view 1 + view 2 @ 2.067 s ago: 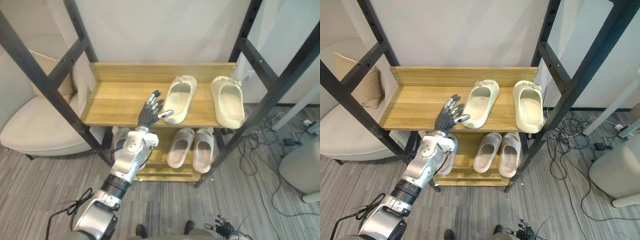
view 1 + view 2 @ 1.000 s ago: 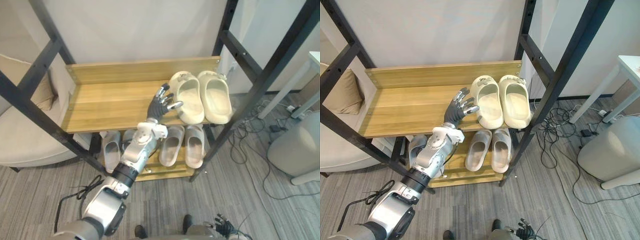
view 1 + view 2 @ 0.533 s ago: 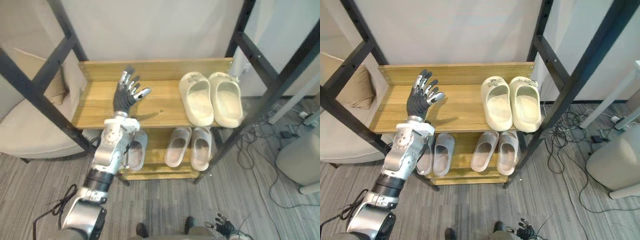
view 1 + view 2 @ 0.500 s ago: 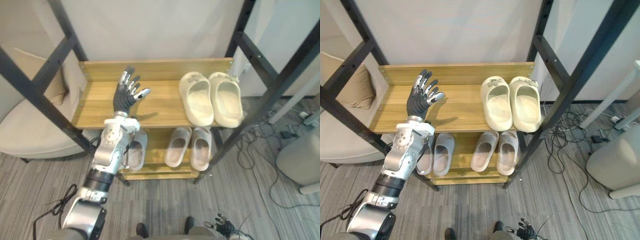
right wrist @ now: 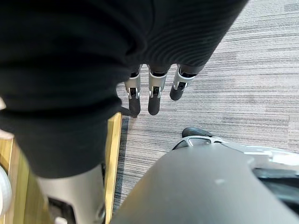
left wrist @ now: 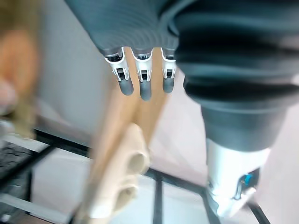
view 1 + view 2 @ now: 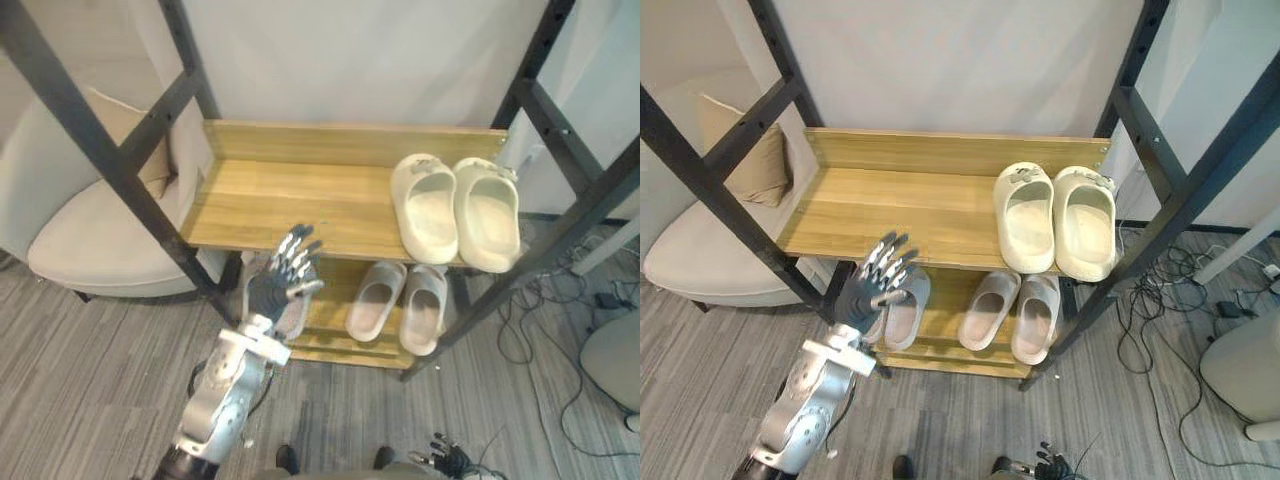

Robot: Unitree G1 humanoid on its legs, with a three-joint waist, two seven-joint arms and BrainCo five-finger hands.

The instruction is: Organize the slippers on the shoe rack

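A pair of cream slippers (image 7: 425, 205) lies side by side at the right end of the rack's top wooden shelf (image 7: 300, 205). On the lower shelf sit a pinkish-beige pair (image 7: 375, 298) and, further left, a grey pair (image 7: 904, 310) partly hidden behind my left hand (image 7: 278, 285). That hand is open with spread fingers, held in front of the shelf's front edge and touching nothing; its straight fingers (image 6: 140, 81) also show in the left wrist view. My right hand (image 5: 152, 95) hangs low over the floor, fingers relaxed.
Black slanted rack posts (image 7: 110, 165) frame the shelf on both sides. A cream armchair (image 7: 85, 250) with a cushion stands to the left. Cables (image 7: 1160, 330) and a grey rounded object (image 7: 612, 355) lie on the striped floor at the right.
The left cream slipper was slid against the right one. My left hand then drew back from over the top shelf, down and toward me. The camera has shifted.
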